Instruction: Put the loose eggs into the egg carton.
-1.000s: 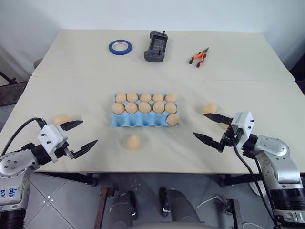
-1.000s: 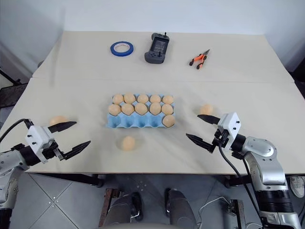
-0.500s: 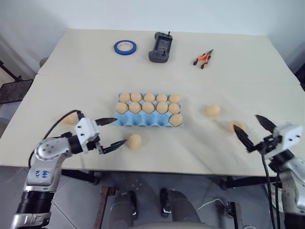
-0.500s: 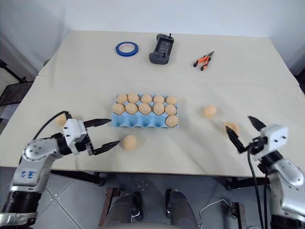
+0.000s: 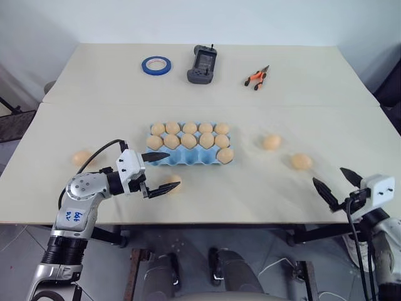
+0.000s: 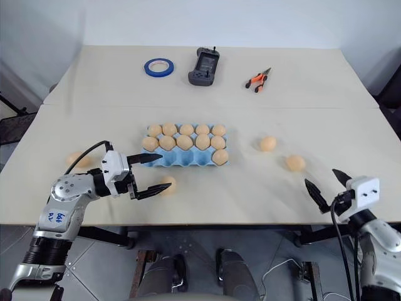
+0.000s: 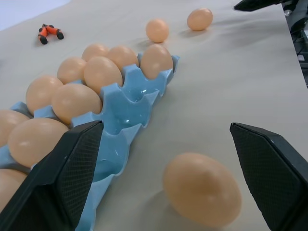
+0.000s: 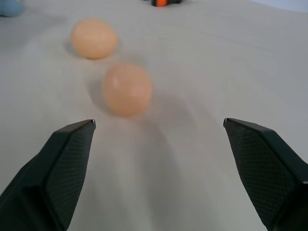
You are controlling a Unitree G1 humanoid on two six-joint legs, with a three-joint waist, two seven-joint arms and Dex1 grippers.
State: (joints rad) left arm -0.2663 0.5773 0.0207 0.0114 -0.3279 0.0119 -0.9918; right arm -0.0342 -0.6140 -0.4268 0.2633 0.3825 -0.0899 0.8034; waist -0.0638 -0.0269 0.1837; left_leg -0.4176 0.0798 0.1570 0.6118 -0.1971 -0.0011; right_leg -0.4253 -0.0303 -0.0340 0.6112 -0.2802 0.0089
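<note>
While we hold both grippers spread wide and empty, the risks come from round eggs on a smooth table (image 5: 326,81), whose near edge lies close to both arms. Our egg carton (image 5: 188,152) sits mid-table with its two far rows full and one egg (image 5: 225,155) in the right end cup of the near row, leaving four near cups open. Our left gripper (image 5: 159,171) brackets the nearest loose egg (image 7: 202,188), which lies just beside the carton's near edge; if one finger meets it first, we judge it could roll toward the table edge, and a hard squeeze could crack the shell. Our far finger (image 5: 154,156) hangs over the carton's left end, so closing may nudge the tray. Our right gripper (image 5: 336,185) points at two loose eggs (image 5: 301,161) (image 5: 271,142) and stands well short of them. Another egg (image 5: 81,157) lies left of our left arm. Farther back, well apart from the work, lie a black handheld controller (image 5: 201,63), a blue tape ring (image 5: 156,64) and orange-handled pliers (image 5: 256,76); none blocks a reach
</note>
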